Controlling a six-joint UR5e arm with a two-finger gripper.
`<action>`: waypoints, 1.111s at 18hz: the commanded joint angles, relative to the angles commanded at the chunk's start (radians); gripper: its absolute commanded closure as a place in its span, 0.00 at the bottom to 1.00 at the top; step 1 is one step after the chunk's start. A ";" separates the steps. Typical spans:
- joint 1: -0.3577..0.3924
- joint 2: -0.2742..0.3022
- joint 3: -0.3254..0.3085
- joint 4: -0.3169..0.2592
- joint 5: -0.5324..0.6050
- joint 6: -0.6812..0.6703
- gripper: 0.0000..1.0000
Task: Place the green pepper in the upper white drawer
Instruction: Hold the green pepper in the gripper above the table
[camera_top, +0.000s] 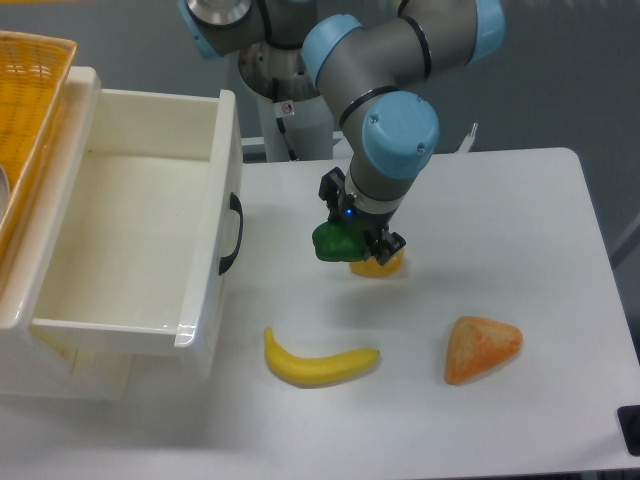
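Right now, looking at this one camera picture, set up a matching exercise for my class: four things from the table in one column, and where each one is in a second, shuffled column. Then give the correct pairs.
Things
1. green pepper
2. banana
3. upper white drawer
4. orange triangular item

Places
A. at the table's left side, pulled open, black handle facing the other things
B. lying on the table near the front, just right of the drawer's front corner
C. held in the gripper, next to a yellow item on the table
D. on the table at the front right, apart from the rest

Pairs: 1-C, 2-B, 3-A, 4-D
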 joint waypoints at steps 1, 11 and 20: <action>-0.003 0.003 -0.005 0.002 -0.002 0.000 0.44; -0.003 -0.005 0.021 0.002 -0.002 -0.071 0.44; -0.025 0.025 0.038 -0.003 -0.005 -0.176 0.44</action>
